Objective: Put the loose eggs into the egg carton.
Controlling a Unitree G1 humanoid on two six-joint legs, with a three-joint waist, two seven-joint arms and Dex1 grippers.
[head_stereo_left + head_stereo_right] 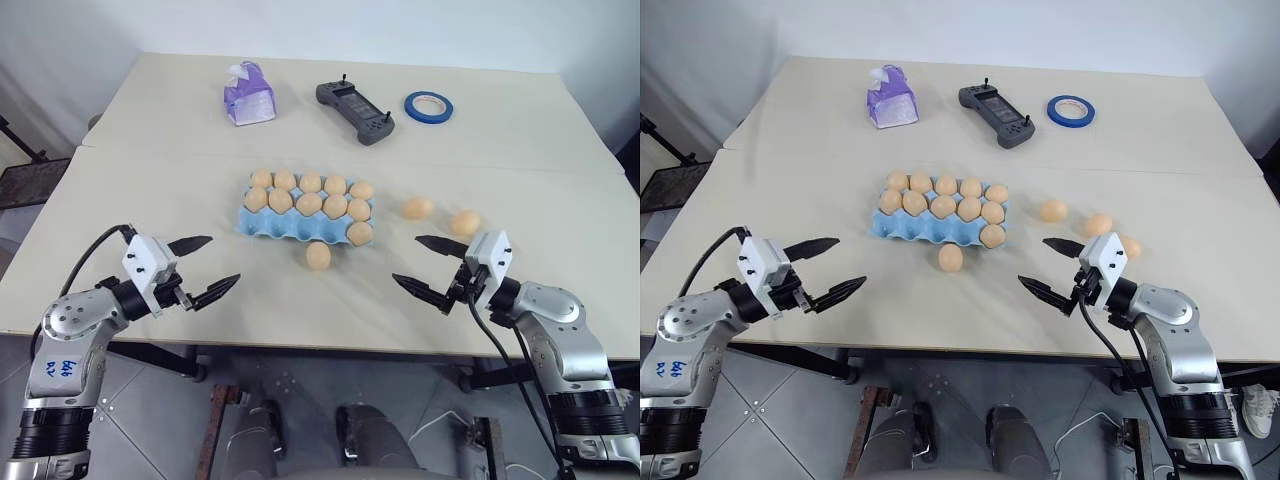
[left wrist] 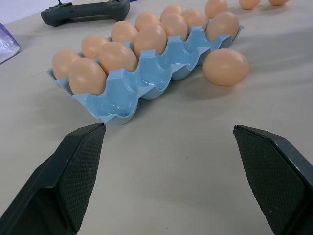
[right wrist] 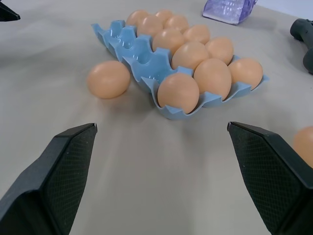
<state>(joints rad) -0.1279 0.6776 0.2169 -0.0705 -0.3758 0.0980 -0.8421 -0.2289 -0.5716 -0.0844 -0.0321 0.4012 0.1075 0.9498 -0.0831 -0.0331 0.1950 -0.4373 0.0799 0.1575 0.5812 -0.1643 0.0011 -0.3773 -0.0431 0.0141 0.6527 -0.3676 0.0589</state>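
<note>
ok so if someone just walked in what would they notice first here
Probably the light blue egg carton mid-table, its two far rows full of tan eggs and most near-row cups empty. Next, four loose eggs on the bare tabletop: one just in front of the carton, three off to its right. Nearer the camera, the left gripper and right gripper hover open, holding nothing.

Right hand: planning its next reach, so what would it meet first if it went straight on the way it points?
Probably the egg carton, at the corner cup holding an egg. The open right hand has bare table before that.
</note>
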